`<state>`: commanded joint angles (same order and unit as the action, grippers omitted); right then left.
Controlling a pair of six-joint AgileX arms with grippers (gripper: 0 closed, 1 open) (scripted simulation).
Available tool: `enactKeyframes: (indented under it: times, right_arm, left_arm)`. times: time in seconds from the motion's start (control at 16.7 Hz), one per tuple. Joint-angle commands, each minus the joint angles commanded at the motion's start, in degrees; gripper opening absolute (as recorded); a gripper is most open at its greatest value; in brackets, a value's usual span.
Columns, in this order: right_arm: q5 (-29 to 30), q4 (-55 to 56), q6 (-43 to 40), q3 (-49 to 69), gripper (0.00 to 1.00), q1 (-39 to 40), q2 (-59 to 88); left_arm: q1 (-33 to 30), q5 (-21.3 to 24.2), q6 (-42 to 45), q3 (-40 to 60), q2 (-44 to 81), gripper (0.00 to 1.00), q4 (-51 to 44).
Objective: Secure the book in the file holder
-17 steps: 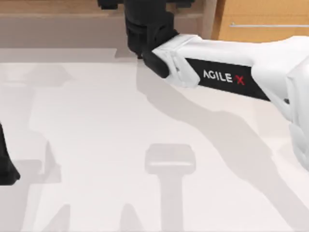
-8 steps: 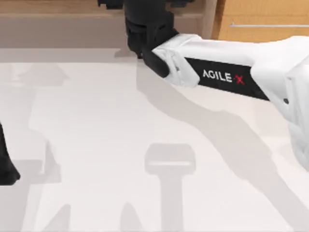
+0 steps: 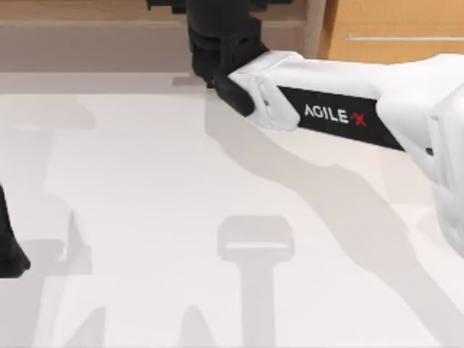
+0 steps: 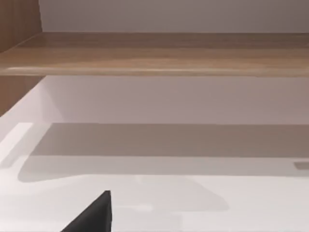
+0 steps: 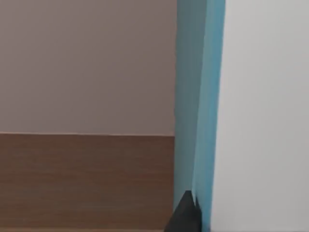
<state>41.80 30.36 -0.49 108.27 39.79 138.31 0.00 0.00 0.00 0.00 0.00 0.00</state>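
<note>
At the top view's left edge my left arm [image 3: 9, 246] sits parked low beside the white tabletop [image 3: 145, 188]; whether its fingers are released or clenched I cannot tell, since its wrist view offers just one dark finger tip [image 4: 94, 215] over the tabletop, with a wooden shelf edge [image 4: 154, 60] beyond. Moving right, my right arm [image 3: 341, 109] stretches from the right edge across toward the far middle of the tabletop, its dark wrist up near the back wall. The book [image 5: 241, 111] appears close up in the right wrist view: a white cover with a teal band along its edge, standing upright right against the camera, with a dark finger tip [image 5: 186, 215] touching the teal band. I judge the right gripper to be grasping the book, though the fingers' closure itself is mostly hidden. The book looks light, stiff and smooth-faced, so likely to slip or pivot; pinching flat across both covers near the banded edge seems the safest hold. The top view gives the arm's reach, while the wrist view gives the book.
</note>
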Motion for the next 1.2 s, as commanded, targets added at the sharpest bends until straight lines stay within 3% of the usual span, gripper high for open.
enactKeyframes:
  times: [1.2]
  right_arm:
    - [-0.9,-2.3,0.7,0.5,0.00,0.1,-1.9]
  left_arm:
    - [0.0,0.0,0.0,0.0,0.0,1.00,0.0]
